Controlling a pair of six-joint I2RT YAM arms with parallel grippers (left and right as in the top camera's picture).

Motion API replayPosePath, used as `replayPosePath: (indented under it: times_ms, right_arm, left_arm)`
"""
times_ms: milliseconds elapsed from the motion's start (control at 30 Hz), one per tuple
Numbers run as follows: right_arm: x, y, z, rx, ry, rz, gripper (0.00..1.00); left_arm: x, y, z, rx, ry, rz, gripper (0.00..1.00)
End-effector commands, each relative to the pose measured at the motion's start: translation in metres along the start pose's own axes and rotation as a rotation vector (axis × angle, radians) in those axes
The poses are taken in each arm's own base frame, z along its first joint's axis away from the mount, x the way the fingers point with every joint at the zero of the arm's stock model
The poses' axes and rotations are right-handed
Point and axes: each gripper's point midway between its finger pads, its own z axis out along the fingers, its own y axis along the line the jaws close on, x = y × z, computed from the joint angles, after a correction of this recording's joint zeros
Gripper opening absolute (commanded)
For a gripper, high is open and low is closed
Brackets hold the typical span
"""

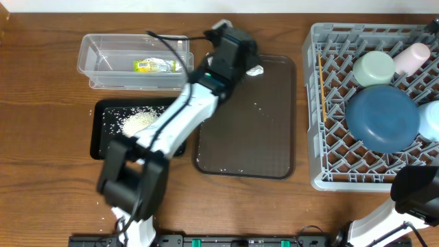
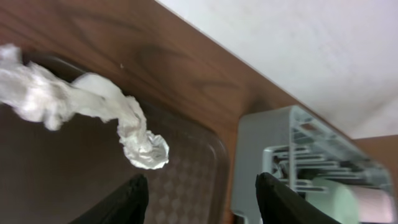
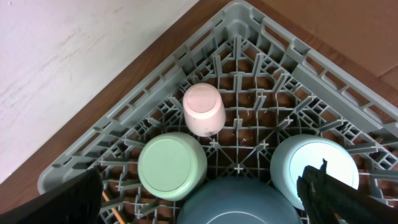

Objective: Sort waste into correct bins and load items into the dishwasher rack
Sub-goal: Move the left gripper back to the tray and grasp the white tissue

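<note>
Crumpled white tissue (image 1: 255, 70) lies at the far edge of the dark brown serving tray (image 1: 247, 130). In the left wrist view the tissue (image 2: 93, 106) stretches just ahead of my open, empty left gripper (image 2: 202, 199), which is not touching it. The clear tub (image 1: 103, 68) holds the yellow-green wrapper (image 1: 154, 65). The black tray (image 1: 103, 134) holds rice (image 1: 137, 122). The grey rack (image 1: 329, 137) holds the blue plate (image 1: 382, 118), two mint bowls (image 1: 374, 68) (image 1: 432, 120), the pink cup (image 1: 411, 58) and the stick (image 1: 321, 82). My right gripper (image 3: 202, 186) is open and empty above the plate (image 3: 239, 202).
A few loose rice grains (image 1: 257, 104) lie scattered on the brown serving tray. My left arm (image 1: 178, 116) reaches diagonally over the black tray. My right arm (image 1: 418, 195) sits at the rack's near right corner. The rack's corner (image 2: 298, 162) shows in the left wrist view.
</note>
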Motion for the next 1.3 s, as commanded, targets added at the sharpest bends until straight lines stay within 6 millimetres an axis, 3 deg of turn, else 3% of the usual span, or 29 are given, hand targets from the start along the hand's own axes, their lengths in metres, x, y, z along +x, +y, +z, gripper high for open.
replayPosePath:
  times_ms: [0, 267, 333, 533, 800, 1267]
  right_arm:
    - [0.0, -0.003, 0.001, 0.011, -0.001, 0.01, 0.99]
    - [0.0, -0.003, 0.001, 0.011, -0.001, 0.01, 0.99]
    - [0.0, -0.003, 0.001, 0.011, -0.001, 0.01, 0.99]
    - [0.0, -0.002, 0.001, 0.009, -0.001, 0.009, 0.99]
    - [0.0, -0.002, 0.001, 0.01, -0.001, 0.009, 0.99]
    - [0.0, -0.002, 0.001, 0.009, -0.001, 0.009, 0.99]
  left_arm:
    - [0.01, 0.023, 0.03, -0.061, -0.018, 0.022, 0.59]
    - [0.038, 0.056, 0.074, -0.098, 0.009, 0.024, 0.6]
    - [0.041, 0.059, 0.078, -0.102, 0.01, -0.005, 0.64]
    - [0.04, 0.056, 0.083, -0.08, -0.008, -0.116, 0.64]
    - [0.052, 0.07, 0.093, -0.109, 0.001, -0.293, 0.64]
    - [0.064, 0.065, 0.099, -0.09, 0.009, -0.297, 0.64]
